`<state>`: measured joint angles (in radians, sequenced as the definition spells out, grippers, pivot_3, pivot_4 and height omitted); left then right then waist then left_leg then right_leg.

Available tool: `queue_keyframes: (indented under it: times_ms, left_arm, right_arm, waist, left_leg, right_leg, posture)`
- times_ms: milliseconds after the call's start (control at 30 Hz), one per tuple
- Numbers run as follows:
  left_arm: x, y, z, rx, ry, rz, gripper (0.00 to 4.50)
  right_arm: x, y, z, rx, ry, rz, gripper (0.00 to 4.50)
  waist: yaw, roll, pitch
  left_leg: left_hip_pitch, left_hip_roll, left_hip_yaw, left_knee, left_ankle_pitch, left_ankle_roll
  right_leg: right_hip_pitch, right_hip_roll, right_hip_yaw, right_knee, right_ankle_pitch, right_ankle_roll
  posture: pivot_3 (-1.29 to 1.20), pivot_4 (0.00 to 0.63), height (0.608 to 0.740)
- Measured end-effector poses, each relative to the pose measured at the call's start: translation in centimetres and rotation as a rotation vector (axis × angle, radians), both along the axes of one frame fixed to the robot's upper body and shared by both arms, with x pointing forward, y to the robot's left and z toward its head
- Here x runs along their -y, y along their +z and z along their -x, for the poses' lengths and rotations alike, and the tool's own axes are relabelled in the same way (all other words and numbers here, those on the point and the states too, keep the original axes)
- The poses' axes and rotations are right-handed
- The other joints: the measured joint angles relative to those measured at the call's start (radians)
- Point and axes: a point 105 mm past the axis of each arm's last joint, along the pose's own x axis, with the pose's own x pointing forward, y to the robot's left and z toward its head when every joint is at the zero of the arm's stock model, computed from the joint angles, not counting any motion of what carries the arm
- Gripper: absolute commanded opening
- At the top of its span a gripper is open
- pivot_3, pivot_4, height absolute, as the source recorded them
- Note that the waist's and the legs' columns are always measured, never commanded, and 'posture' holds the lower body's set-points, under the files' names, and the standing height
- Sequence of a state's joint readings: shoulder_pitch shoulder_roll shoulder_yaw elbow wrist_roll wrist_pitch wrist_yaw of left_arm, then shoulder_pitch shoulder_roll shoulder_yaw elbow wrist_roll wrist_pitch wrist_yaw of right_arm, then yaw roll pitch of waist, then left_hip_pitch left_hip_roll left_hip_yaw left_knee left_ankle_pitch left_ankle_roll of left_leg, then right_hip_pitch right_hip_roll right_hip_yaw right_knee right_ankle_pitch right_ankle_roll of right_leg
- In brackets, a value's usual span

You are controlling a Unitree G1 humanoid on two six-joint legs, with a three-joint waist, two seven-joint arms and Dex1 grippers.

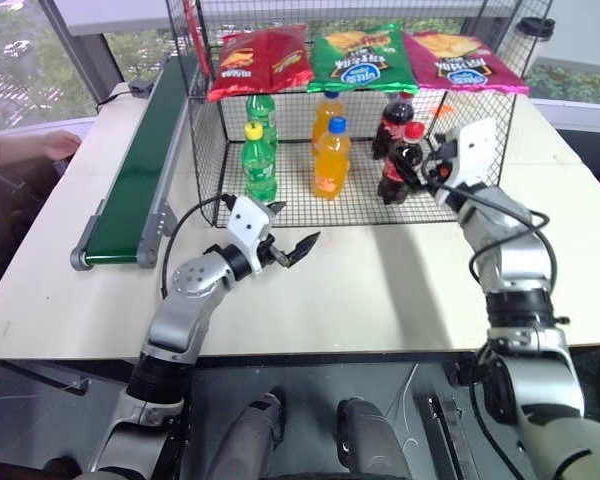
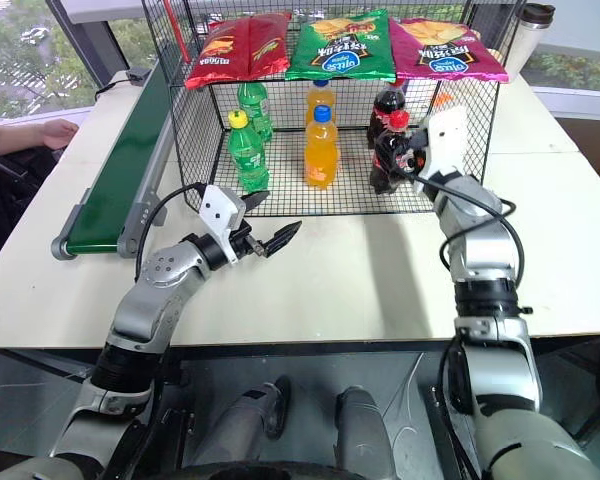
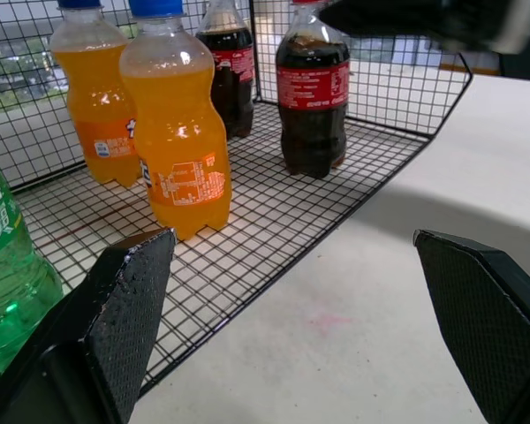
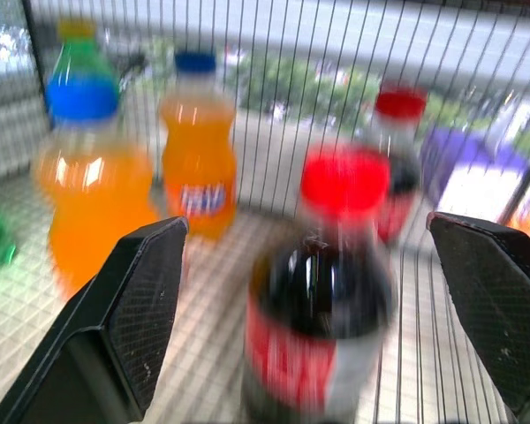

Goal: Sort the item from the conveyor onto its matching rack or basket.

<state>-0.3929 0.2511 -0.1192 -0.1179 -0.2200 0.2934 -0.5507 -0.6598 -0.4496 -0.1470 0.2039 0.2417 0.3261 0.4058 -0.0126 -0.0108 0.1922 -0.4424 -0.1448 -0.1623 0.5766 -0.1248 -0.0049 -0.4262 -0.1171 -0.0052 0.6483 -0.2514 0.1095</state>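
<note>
Cola bottle (image 1: 398, 172) stood upright on the grid floor of the black wire cage (image 1: 218, 150), near its front right corner, just in front of a second cola bottle (image 1: 394, 122). Right gripper (image 4: 314, 291) spread wide just outside the cage front, one finger on either side of the nearer bottle but clear of it (nothing held). Left gripper (image 1: 298, 247) also wide open and empty, hovering over the white table (image 1: 380, 290) in front of the cage. Two orange soda bottles (image 1: 331, 158) in the middle of the cage floor, two green ones (image 1: 259, 162) toward the left. Three chip bags (image 1: 362, 55) laid across the sloped shelf on top. Green conveyor belt (image 1: 140, 165) alongside the cage's left wall, bare. A person's hand (image 1: 60, 145) resting at the table's far left edge.
</note>
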Motion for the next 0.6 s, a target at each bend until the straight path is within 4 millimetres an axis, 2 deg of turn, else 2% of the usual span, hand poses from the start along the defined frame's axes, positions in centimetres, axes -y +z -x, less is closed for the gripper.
queue_keyframes:
  times_ms: [133, 267, 333, 467, 600]
  left_arm:
    - [-0.7, -1.0, 0.1, -0.061, 0.024, 0.044, 4.50]
    - [-2.4, -3.1, 0.4, -0.132, 0.068, 0.014, 4.50]
    - [-3.3, -3.5, 0.3, -0.148, 0.105, 0.021, 4.50]
    - [-3.8, -4.2, 0.4, -0.173, 0.125, 0.025, 4.50]
    - [-4.0, -4.7, 0.7, -0.201, 0.135, 0.030, 4.50]
  right_arm:
    - [-0.4, -2.0, 1.8, -0.077, 0.029, -0.100, 4.45]
    - [-2.5, -6.6, 4.5, -0.204, 0.118, -0.151, 4.45]
    - [-3.8, -8.1, 5.6, -0.247, 0.166, -0.153, 4.45]
    - [-5.3, -8.2, 6.7, -0.249, 0.228, -0.145, 4.45]
    - [-5.8, -8.5, 7.2, -0.254, 0.256, -0.136, 4.45]
  waist:
    - [-0.004, 0.001, -0.001]
    - [-0.001, 0.001, -0.001]
    - [-0.001, 0.001, -0.001]
    - [0.000, 0.001, -0.001]
    - [0.001, 0.001, -0.001]
  left_leg:
    - [0.001, 0.001, 0.000, 0.000, 0.000, 0.000]
    - [0.000, 0.001, 0.000, 0.000, 0.000, 0.000]
    - [0.000, 0.001, 0.000, 0.000, -0.001, -0.001]
    - [0.000, 0.001, 0.000, 0.001, -0.002, -0.003]
    - [0.000, 0.001, 0.000, 0.000, -0.002, -0.003]
  right_leg:
    - [0.000, 0.000, 0.000, 0.000, 0.000, 0.000]
    - [0.000, 0.000, 0.000, 0.000, 0.000, 0.000]
    - [0.000, 0.000, 0.001, 0.000, -0.001, -0.002]
    - [0.000, 0.000, 0.001, 0.000, -0.002, -0.001]
    - [0.000, -0.001, 0.001, -0.001, -0.001, -0.002]
  posture:
    - [0.00, 0.150, 0.738]
    - [0.00, 0.150, 0.738]
    - [0.00, 0.150, 0.738]
    - [0.00, 0.150, 0.738]
    - [0.00, 0.150, 0.738]
